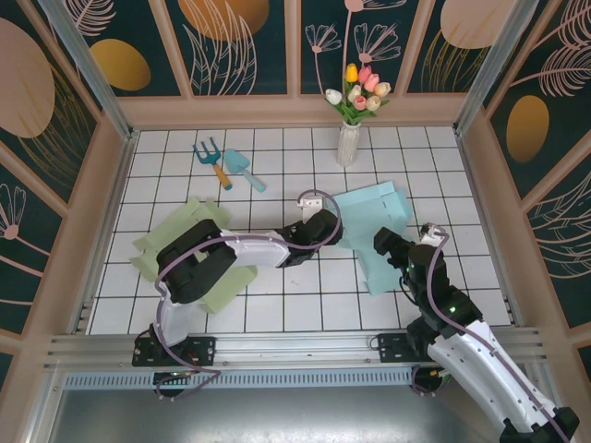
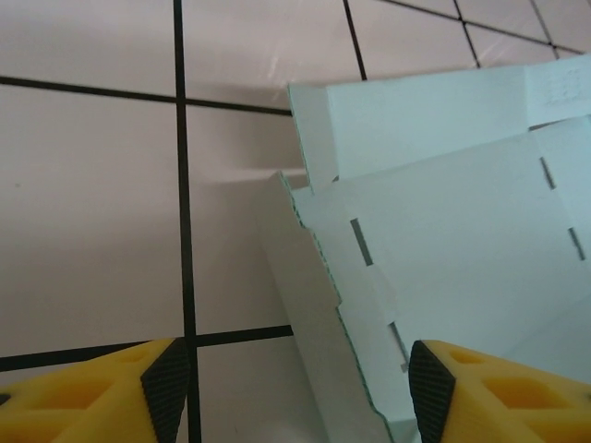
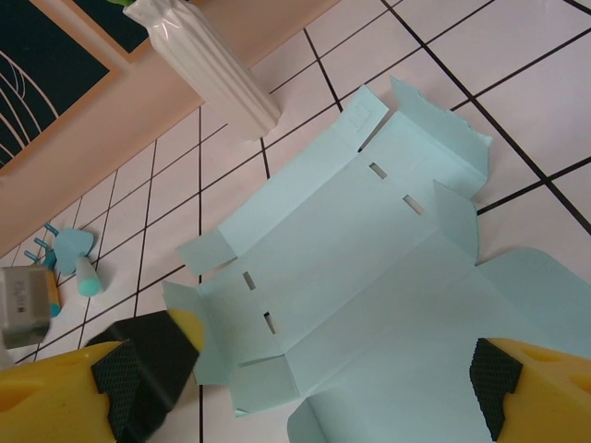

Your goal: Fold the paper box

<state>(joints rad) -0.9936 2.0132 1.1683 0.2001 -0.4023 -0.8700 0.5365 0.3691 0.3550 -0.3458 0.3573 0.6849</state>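
Left gripper (image 2: pixel 297 380) is seen open and empty astride the paper box (image 2: pixel 443 231) edge; the flap may be crumpled if pinched askew.

The left arm (image 1: pixel 245 249) stretches low toward the right, and the left gripper (image 1: pixel 334 231) has its jaws apart. The right arm (image 1: pixel 441 300) bends forward, and the right gripper (image 1: pixel 381 242) is spread wide.

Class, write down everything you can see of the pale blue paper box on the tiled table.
The paper box is a pale blue die-cut sheet of thin card, unfolded, lying nearly flat on the tiled table, near the vase. It has crease lines, small slots and side flaps, some slightly raised. The left gripper stands open astride its left edge flap; contact is unclear.
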